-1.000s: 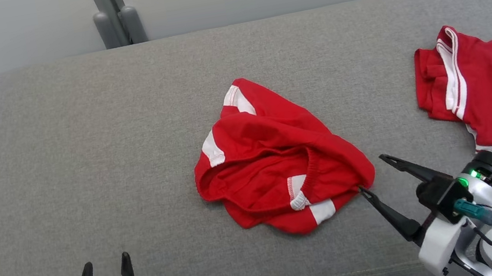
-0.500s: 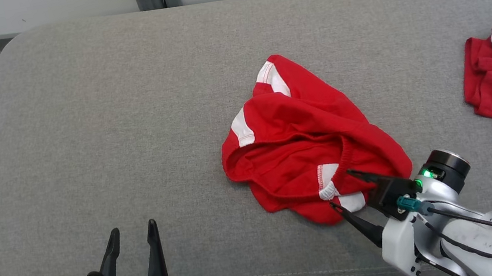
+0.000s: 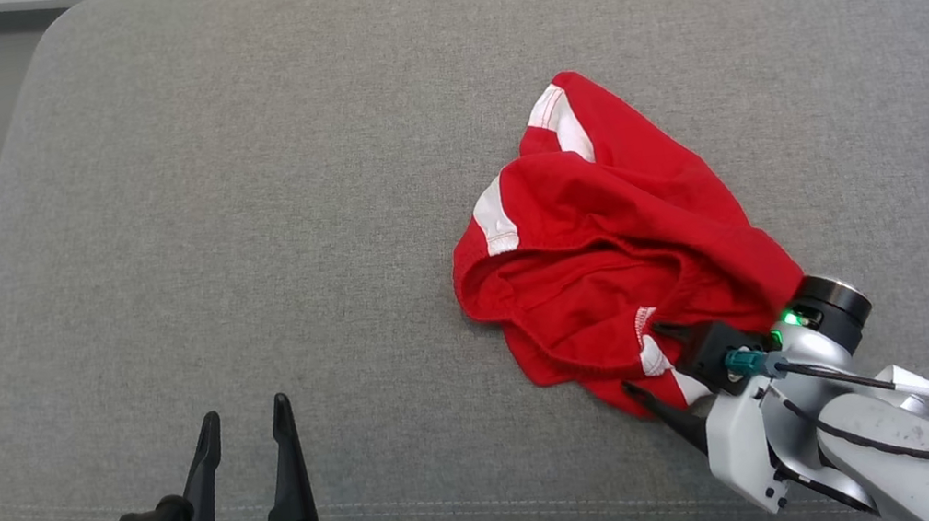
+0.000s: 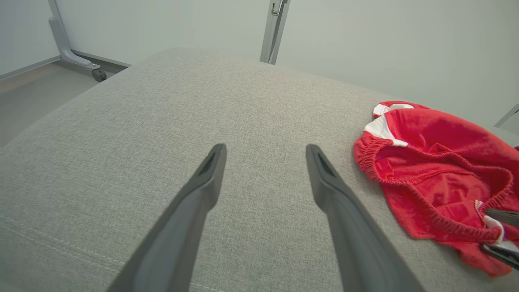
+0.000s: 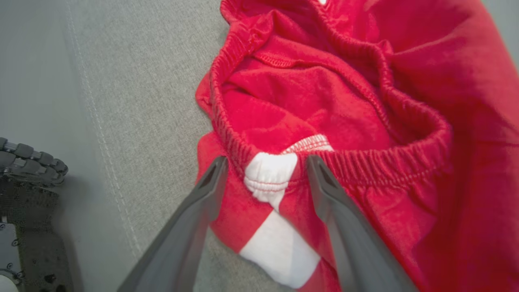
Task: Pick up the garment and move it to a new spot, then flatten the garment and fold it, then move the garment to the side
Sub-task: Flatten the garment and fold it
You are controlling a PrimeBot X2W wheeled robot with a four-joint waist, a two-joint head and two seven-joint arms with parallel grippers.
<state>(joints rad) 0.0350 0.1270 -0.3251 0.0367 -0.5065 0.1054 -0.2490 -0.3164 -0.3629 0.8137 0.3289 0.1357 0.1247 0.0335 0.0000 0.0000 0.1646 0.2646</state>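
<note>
Garment (image 3: 611, 246): lying crumpled on the cushion (image 3: 230, 195), right of centre.
Right end effector (image 3: 643, 357): released, straddling the waistband, not yet gripping.
Left end effector (image 3: 245, 409): released, hovering well apart.
Pickup, flattening, folding and moving aside all pending.

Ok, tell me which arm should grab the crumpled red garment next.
Right. The right hand is open, its fingers either side of the white-patched elastic waistband of the crumpled red garment; the left hand hovers open over bare grey fabric cushion, apart from the garment.
</note>
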